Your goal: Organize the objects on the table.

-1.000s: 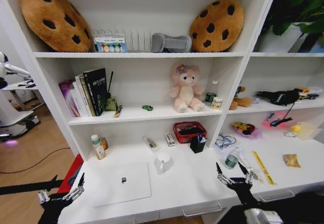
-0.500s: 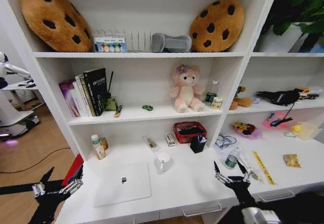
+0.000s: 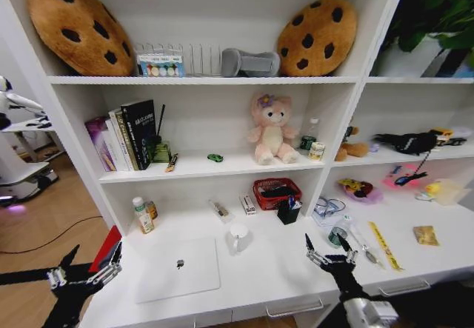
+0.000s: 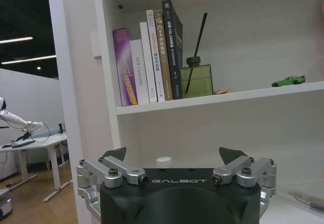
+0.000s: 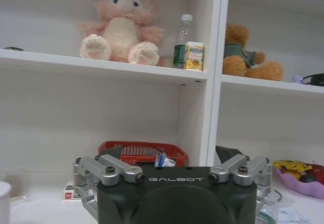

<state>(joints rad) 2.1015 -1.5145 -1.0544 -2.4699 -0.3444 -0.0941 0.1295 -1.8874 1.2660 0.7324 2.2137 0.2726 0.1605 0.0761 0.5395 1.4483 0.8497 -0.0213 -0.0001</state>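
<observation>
Table (image 3: pixel 274 280) not yet organized — nothing gripped. Silver laptop (image 3: pixel 179 269) lies flat at the front left of the desk; white mug (image 3: pixel 238 236) stands just beside it, red basket (image 3: pixel 277 192) and pen holder (image 3: pixel 289 211) behind. Green toy car (image 3: pixel 215 158) sits on the shelf above. Left gripper (image 3: pixel 83 278) hovers off the desk's left end, jaws wide and empty. Right gripper (image 3: pixel 328 252) is above the front edge, near a small bottle (image 3: pixel 339 235), jaws spread — empty
</observation>
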